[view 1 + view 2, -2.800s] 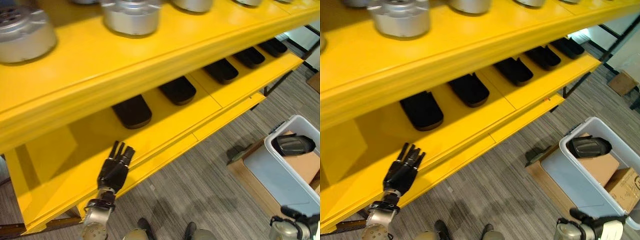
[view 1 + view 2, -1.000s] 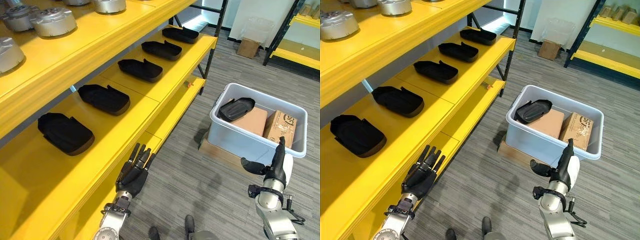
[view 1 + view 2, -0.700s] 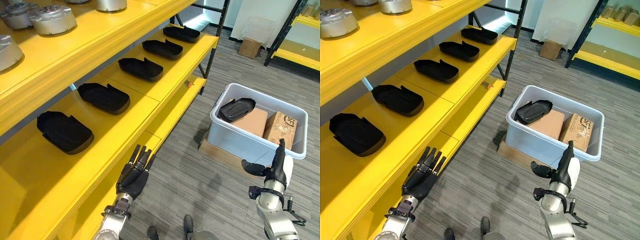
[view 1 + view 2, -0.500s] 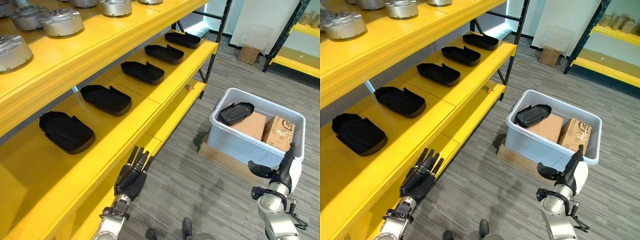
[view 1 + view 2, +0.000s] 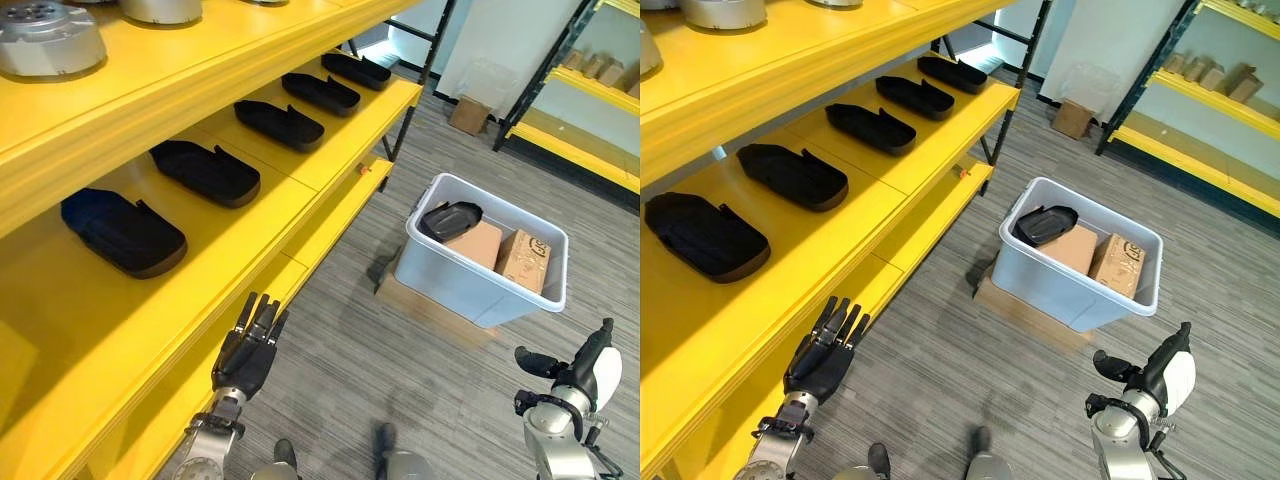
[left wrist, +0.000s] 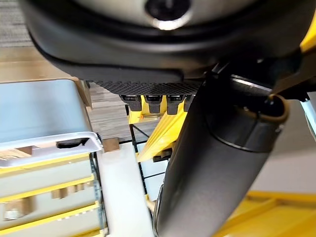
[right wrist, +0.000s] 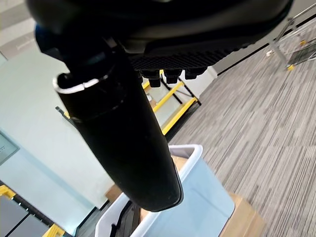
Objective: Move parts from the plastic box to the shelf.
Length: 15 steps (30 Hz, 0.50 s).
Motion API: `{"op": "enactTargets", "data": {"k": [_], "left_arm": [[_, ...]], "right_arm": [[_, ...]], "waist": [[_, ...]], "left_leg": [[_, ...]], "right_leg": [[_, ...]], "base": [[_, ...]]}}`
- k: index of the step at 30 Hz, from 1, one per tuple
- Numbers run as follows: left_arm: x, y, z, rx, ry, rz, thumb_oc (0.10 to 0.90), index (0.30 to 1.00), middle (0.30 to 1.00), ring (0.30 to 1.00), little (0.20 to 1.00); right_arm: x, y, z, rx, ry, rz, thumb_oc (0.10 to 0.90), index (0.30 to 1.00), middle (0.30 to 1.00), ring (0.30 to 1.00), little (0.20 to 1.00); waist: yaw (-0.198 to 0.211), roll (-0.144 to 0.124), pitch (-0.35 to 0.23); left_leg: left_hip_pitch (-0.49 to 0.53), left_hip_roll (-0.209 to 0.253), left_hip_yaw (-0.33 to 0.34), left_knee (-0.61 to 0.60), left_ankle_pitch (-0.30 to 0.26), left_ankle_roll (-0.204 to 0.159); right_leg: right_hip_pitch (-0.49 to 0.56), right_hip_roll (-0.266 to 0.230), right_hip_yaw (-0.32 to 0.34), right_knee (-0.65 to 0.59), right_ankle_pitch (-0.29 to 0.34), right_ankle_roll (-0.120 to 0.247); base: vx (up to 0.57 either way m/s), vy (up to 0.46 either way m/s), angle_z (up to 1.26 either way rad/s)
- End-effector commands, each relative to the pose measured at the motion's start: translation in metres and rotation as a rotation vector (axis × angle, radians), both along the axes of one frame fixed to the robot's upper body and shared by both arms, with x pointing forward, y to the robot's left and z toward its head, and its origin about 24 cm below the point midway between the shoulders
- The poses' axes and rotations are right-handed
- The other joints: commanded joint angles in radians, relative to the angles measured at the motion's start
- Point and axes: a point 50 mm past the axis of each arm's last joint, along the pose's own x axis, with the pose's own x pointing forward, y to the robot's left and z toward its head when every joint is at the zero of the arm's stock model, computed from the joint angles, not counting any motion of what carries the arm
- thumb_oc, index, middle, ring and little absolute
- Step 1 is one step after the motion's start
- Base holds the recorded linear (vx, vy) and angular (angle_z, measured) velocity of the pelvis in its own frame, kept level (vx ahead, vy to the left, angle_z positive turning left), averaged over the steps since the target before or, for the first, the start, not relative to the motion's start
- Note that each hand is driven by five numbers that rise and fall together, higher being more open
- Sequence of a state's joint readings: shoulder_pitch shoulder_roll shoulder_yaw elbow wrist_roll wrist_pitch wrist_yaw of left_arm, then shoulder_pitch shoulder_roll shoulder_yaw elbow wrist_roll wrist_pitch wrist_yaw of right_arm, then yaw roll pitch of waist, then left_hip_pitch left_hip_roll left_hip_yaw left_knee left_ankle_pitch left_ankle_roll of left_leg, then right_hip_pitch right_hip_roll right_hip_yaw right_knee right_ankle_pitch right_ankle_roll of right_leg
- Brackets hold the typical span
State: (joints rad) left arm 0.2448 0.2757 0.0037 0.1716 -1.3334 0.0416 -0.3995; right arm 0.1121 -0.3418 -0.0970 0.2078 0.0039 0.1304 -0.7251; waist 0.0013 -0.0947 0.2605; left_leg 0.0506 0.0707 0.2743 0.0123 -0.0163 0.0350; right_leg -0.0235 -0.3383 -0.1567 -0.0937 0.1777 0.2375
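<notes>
A pale plastic box (image 5: 470,295) stands on a carton on the grey floor, holding a black part (image 5: 450,218) at its far left corner and two cardboard cartons (image 5: 524,260). Several black parts (image 5: 123,232) lie in a row on the yellow shelf (image 5: 250,230). My left hand (image 5: 246,352) hangs open with straight fingers beside the shelf's lower front edge, holding nothing. My right hand (image 5: 584,368) is open and empty, low and nearer to me than the box, well apart from it. The box (image 7: 192,192) also appears past the right thumb in the right wrist view.
Silver metal housings (image 5: 50,38) sit on the top shelf. A cardboard carton (image 5: 425,305) lies under the box. Another yellow rack (image 5: 1200,110) stands at the far right, with a carton (image 5: 1072,118) on the floor by it. Open floor lies between shelf and box.
The camera has pulled back and swung, so shelf and box look smaller and farther. Both hands stay open and empty; the right hand sits lower in view.
</notes>
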Motion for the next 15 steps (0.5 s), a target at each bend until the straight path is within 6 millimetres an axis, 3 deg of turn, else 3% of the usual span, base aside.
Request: {"op": "enactTargets", "data": {"k": [1, 5, 6, 10, 15], "left_arm": [[0.019, -0.017, 0.044, 0.074, -0.271, -0.129, 0.9, 1.0, 1.0, 1.0, 1.0], [0.016, -0.003, 0.038, 0.072, -0.14, 0.063, 0.9, 1.0, 1.0, 1.0, 1.0], [0.019, -0.003, 0.042, 0.027, -0.149, 0.089, 0.9, 1.0, 1.0, 1.0, 1.0], [0.019, -0.021, 0.061, 0.001, -0.313, -0.093, 0.9, 1.0, 1.0, 1.0, 1.0], [0.021, -0.036, 0.061, -0.036, -0.32, -0.182, 0.9, 1.0, 1.0, 1.0, 1.0]], "right_arm": [[0.031, -0.009, 0.054, -0.122, -0.245, 0.032, 0.9, 1.0, 1.0, 1.0, 1.0], [0.032, -0.009, 0.06, -0.16, -0.232, 0.07, 0.9, 1.0, 1.0, 1.0, 1.0], [0.033, -0.01, 0.066, -0.193, -0.234, 0.069, 0.9, 1.0, 1.0, 1.0, 1.0], [0.03, -0.016, 0.079, -0.295, -0.244, 0.066, 0.9, 1.0, 1.0, 1.0, 1.0], [0.041, -0.02, 0.094, -0.339, -0.288, 0.077, 0.9, 1.0, 1.0, 1.0, 1.0]], "waist": [[-0.002, 0.011, -0.036], [0.019, 0.011, -0.051], [0.016, 0.02, -0.054], [0.009, 0.04, -0.045], [-0.02, 0.08, -0.013]], "left_leg": [[0.127, 0.065, -0.071, -0.1, -0.031, -0.064], [0.1, 0.122, -0.047, -0.1, 0.007, -0.107], [0.078, 0.155, -0.055, -0.1, 0.036, -0.133], [0.035, 0.218, -0.069, -0.1, 0.09, -0.166], [0.013, 0.293, -0.083, -0.095, 0.147, -0.187]], "right_leg": [[-0.014, 0.052, -0.031, 0.067, 0.107, 0.006], [0.037, 0.089, -0.116, 0.04, 0.014, -0.006], [0.04, 0.116, -0.119, 0.056, -0.045, -0.022], [0.023, 0.151, -0.129, 0.119, -0.121, -0.067], [-0.064, 0.196, -0.095, 0.272, -0.202, -0.128]], "base": [[0.12, -0.49, 0.08], [0.03, -0.454, 0.09], [-0.01, -0.363, -0.2], [0.0, -0.247, -0.12], [-0.02, -0.183, -0.23]]}}
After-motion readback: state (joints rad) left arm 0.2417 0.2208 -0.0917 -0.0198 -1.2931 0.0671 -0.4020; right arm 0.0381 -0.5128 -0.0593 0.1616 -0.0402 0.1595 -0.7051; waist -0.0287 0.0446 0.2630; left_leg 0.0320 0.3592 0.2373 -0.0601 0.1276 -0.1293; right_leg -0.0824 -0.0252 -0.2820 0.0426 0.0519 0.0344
